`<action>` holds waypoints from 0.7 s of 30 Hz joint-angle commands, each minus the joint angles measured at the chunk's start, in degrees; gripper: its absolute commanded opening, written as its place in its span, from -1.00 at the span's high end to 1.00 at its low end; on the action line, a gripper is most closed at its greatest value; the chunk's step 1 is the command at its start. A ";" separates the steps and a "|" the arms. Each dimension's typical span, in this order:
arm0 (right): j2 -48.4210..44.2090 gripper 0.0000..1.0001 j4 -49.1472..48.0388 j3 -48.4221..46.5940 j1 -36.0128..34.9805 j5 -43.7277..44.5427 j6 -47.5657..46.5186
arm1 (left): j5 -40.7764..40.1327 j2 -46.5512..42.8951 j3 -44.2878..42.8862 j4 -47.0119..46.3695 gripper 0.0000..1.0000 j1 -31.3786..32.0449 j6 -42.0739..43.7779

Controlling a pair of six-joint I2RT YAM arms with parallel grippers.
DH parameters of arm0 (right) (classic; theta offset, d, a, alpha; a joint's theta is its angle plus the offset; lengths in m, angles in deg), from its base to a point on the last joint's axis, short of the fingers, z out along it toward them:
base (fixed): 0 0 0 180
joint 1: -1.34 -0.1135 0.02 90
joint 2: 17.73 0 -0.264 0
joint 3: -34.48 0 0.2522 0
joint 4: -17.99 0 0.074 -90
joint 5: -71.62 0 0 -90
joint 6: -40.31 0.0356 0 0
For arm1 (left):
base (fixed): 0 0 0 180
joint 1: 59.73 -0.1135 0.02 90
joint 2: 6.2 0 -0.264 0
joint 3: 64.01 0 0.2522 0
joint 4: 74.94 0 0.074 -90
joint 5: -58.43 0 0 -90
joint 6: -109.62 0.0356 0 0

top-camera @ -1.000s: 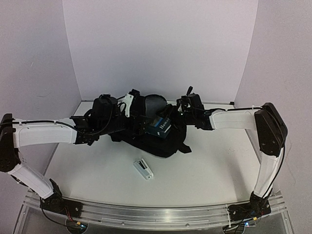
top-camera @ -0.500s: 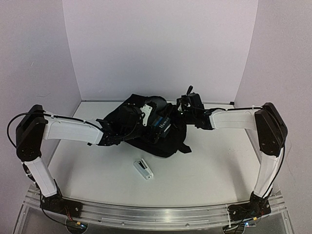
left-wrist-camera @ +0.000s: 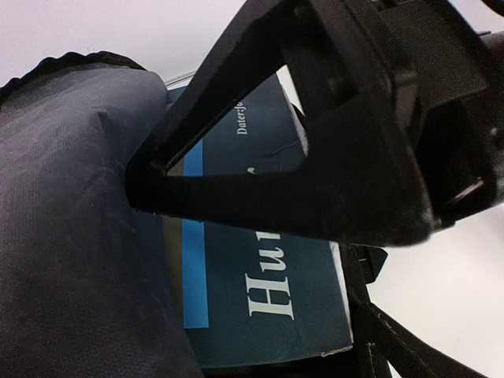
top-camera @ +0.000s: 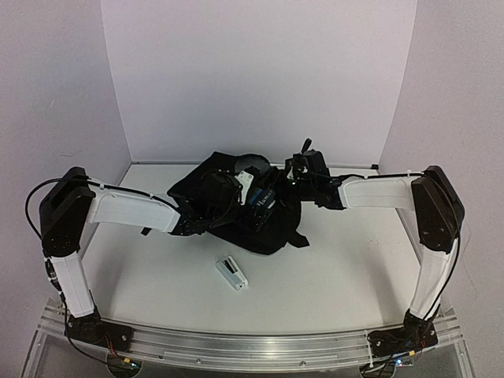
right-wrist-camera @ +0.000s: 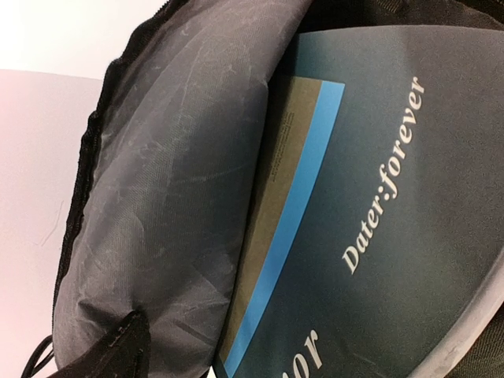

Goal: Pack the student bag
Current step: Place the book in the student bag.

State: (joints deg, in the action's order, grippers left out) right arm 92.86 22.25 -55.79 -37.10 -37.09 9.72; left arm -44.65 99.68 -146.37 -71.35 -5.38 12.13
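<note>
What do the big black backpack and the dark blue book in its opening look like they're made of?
Large soft black backpack: woven fabric, probably nylon or polyester; its grey lining creases and has a faint sheen. Dark blue book: paper or card cover, matte, with printed white lettering.

1. The left arm (top-camera: 130,211) has moved a little further in over the student bag (top-camera: 268,232). Its elbow now stands raised, and the forearm reaches across to the bag.
2. The left gripper (top-camera: 250,189), earlier over the bag just left of the book, now hangs over the bag's open top, right at the book (top-camera: 266,201).
3. Less of the book's blue cover shows from above, its left part now hidden under the gripper.
4. Less of the grey lining (top-camera: 253,161) shows at the bag's far side.
</note>
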 commanded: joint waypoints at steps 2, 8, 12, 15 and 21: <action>-1.88 -0.64 -3.69 -2.07 -0.32 -0.57 0.36 | -8.99 1.37 -3.26 2.98 -0.99 0.05 -0.32; -5.44 -0.74 -3.69 2.02 -0.32 0.50 2.10 | -16.27 3.55 -6.60 6.38 -0.99 -0.03 -2.59; -9.91 -0.77 -3.63 6.07 -0.33 2.37 3.27 | -19.69 4.84 -7.65 7.45 -0.99 -0.87 -5.27; -13.98 -0.78 -3.51 10.46 -0.32 4.78 4.61 | -19.73 4.99 -7.67 8.24 -0.99 -2.44 -8.46; -19.50 -0.79 -3.51 14.54 -0.33 7.15 5.33 | -13.90 4.01 -7.03 5.97 -0.99 -3.63 -7.34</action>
State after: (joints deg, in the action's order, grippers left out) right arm 77.15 20.72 -42.27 -37.12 -33.05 14.06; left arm -58.68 104.06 -151.68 -63.68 -6.94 5.39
